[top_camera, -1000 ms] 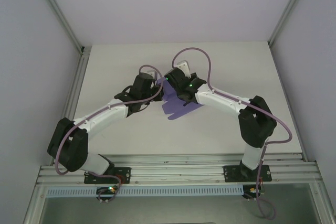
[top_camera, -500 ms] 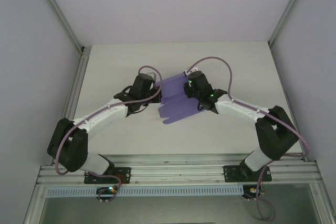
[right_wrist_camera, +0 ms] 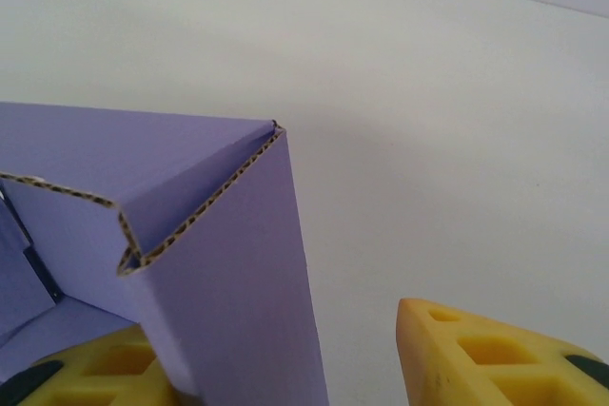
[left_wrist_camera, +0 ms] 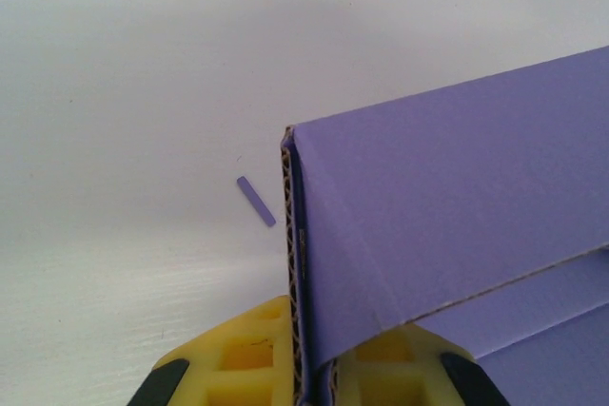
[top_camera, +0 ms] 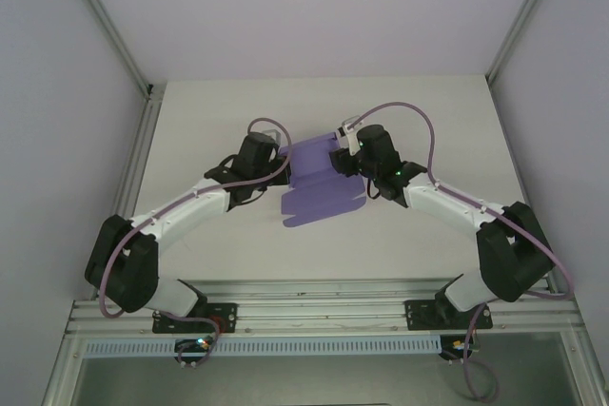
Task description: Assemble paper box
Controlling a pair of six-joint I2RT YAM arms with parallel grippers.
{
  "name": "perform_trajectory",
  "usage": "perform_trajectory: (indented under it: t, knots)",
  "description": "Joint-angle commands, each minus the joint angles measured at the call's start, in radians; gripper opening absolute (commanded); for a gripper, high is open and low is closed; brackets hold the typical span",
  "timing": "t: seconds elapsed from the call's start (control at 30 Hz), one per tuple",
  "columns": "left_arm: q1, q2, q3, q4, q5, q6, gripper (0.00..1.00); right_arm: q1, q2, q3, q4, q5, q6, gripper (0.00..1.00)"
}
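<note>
The paper box (top_camera: 319,187), a part-folded sheet of purple card, lies at the middle of the counter (top_camera: 428,121) between the two arms, with its side walls raised and its near flaps flat. The left gripper (top_camera: 283,170) is clamped tight on the doubled-over left wall, whose corrugated edges sit pressed between its yellow fingers (left_wrist_camera: 238,363). This hold probably anchors the card while the other side is worked. The right gripper (top_camera: 340,161) straddles the opposite wall with its jaws parted, one finger just beside the card and the other finger (right_wrist_camera: 495,358) standing clear, so it grips nothing. A small purple scrap (left_wrist_camera: 256,202) lies on the counter near the left wall. The visible faces are plain, with no print, label or brand to read.
</note>
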Motion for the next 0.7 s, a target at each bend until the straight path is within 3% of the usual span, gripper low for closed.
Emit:
perform_trajectory:
  t: [0.0,0.23,0.33,0.43,0.53,0.67]
  knots:
    - [-0.002,-0.040,0.015,-0.015,0.023,0.014,0.00,-0.008,0.023,0.038,-0.053,0.018,-0.015,0.51]
    - [-0.005,-0.042,0.017,-0.021,0.018,0.014,0.00,-0.009,0.070,0.067,-0.053,-0.011,-0.022,0.48]
    - [-0.008,-0.046,0.017,-0.021,0.018,0.016,0.00,-0.009,0.091,0.090,-0.072,0.000,-0.027,0.37]
    - [-0.012,-0.048,0.019,-0.020,0.016,0.017,0.00,-0.011,0.121,0.118,-0.108,0.053,-0.026,0.35]
    - [-0.013,-0.052,0.020,-0.025,0.011,0.018,0.00,-0.010,0.160,0.156,-0.165,0.164,-0.022,0.22]
    - [-0.016,-0.057,0.026,-0.051,-0.016,0.018,0.00,-0.003,0.209,0.205,-0.276,0.428,-0.019,0.11]
